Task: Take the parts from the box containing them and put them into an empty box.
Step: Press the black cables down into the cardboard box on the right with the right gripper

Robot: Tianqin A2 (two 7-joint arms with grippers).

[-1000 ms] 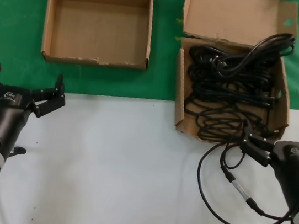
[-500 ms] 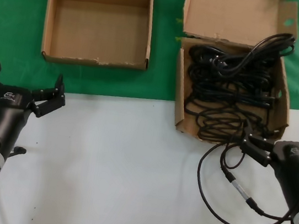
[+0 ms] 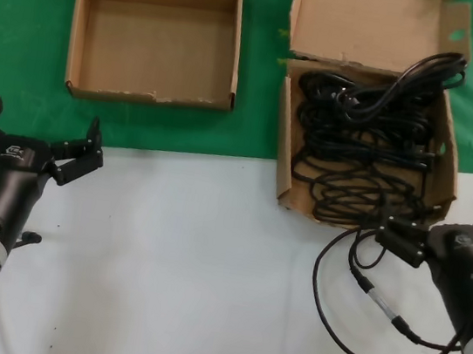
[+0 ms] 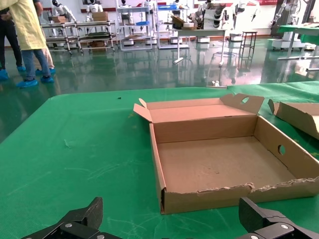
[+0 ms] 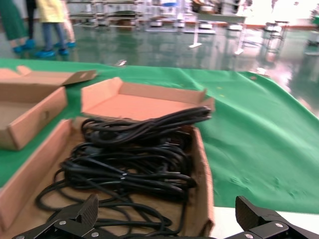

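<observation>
**Stock on the table: one full carton, one bare, both grippers empty-handed**

Item one: the box of cords (image 3: pixel 281 161), brown corrugated card with bulging side walls and a tall back flap, on green cloth ahead of our right arm. Inside lie the black power cords (image 3: pixel 360 146), rubbery and glossy, heaped in tangled coils, one loop hanging over the far corner.

Item two: the empty box (image 3: pixel 79 32), wide and low-walled, matte card, its front rim ragged. It stands well apart on our left, interior bare.

Item three: our right arm's own thin cable (image 3: pixel 331 318) with metal connectors, hanging in a loop over the white tabletop near the full carton.

Our right gripper (image 3: pixel 445 228) sits just beside that carton's near wall, fingers spread wide and holding nothing; we judge it poised for a first reach. Our left gripper (image 3: pixel 37 138) waits over the green cloth's near edge facing the bare box, likewise wide apart and empty.
</observation>
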